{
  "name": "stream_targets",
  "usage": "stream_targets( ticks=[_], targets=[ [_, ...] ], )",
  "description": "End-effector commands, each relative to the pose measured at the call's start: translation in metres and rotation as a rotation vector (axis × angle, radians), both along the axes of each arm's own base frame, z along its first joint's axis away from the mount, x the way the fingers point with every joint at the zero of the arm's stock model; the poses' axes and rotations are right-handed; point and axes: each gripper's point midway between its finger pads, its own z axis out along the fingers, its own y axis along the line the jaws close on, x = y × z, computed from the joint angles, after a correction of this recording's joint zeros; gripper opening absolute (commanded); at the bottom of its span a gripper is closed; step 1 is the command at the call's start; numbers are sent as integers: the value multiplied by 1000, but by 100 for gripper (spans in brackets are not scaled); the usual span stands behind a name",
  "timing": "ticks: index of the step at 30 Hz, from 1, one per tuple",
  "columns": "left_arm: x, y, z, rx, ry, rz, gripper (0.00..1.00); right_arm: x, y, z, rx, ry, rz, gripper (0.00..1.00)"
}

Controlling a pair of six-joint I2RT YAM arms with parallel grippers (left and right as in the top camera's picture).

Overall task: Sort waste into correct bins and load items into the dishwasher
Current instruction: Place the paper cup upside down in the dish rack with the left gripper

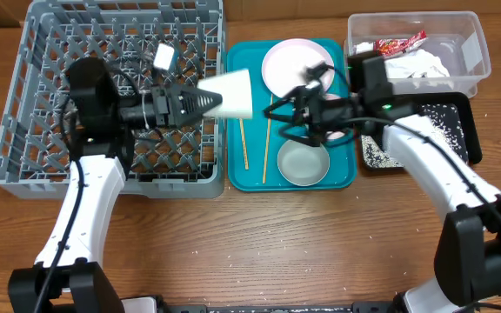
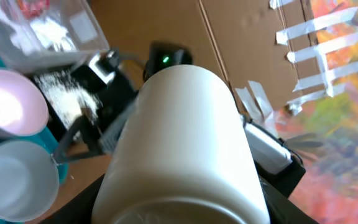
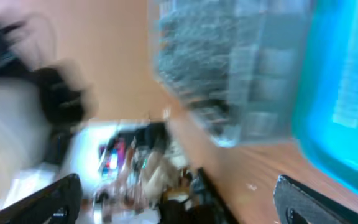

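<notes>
Over the rack's (image 1: 11, 113) right edge, the left jaws pinch the cup (image 1: 233, 94) sideways, wide end pointing right; right jaws spread. Tub (image 1: 470, 35) holds wrapper (image 1: 400, 43), napkin (image 1: 417, 64).

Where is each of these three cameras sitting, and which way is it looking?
Overhead: above the table, facing straight down; grey rack, teal tray, left arm, right arm.
Left wrist: on left arm, facing along left gripper; held white cup fills it.
Right wrist: on right arm, blurred; rack, tray, own fingers at bottom.
Overhead and left wrist share the cup.
</notes>
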Motion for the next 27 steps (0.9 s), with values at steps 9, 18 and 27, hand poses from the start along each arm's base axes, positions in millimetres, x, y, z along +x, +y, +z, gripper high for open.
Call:
stream_targets(
  ticks=[9, 18, 27],
  targets=[
    [65, 34, 30, 6, 39, 395, 33, 6, -77, -52, -514, 32, -205, 100],
    [86, 65, 42, 258, 70, 650, 36, -2, -96, -46, -621, 20, -257, 100],
    [22, 109, 0, 951, 220, 799, 33, -12, -117, -60, -759, 67, -283, 100]
  ],
)
